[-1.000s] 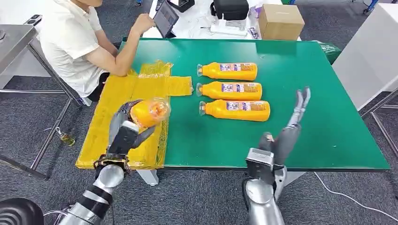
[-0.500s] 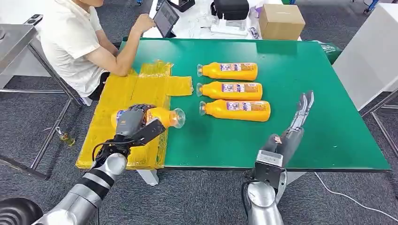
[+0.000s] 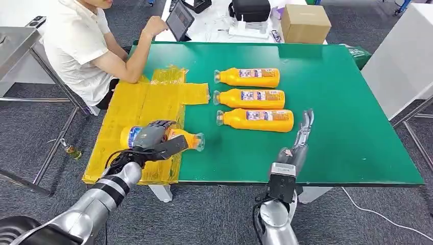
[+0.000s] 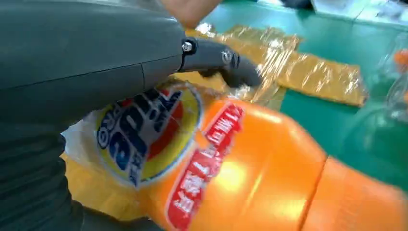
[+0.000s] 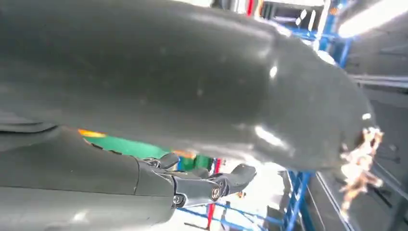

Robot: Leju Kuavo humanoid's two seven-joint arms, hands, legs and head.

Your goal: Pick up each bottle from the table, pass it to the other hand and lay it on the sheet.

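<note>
Lying on its side at the near edge of the yellow sheet [image 3: 134, 104], the orange bottle [image 3: 185, 138] is held by the left hand [image 3: 152, 139], whose fingers wrap over its labelled body. Its clear cap end points toward the green table [image 3: 347, 102] and overhangs the sheet's right border. The left wrist view confirms the hold: the thumb [image 4: 226, 62] and dark fingers close over the blue and yellow label, with crinkled yellow plastic beneath.

The right hand [image 3: 300, 137] stands upright above the table's near edge, fingers extended straight and close together, holding nothing. It is just beside the base end of the nearest of three bottles [image 3: 255, 119] that lie in a row on the table, caps pointing toward the sheet.

A person in a white shirt [image 3: 76, 46] sits at the table's far left corner, one elbow resting by the sheet, the hand of that arm raised near a tablet [image 3: 179, 19]. A cardboard box [image 3: 305, 23] stands on a further table behind.
</note>
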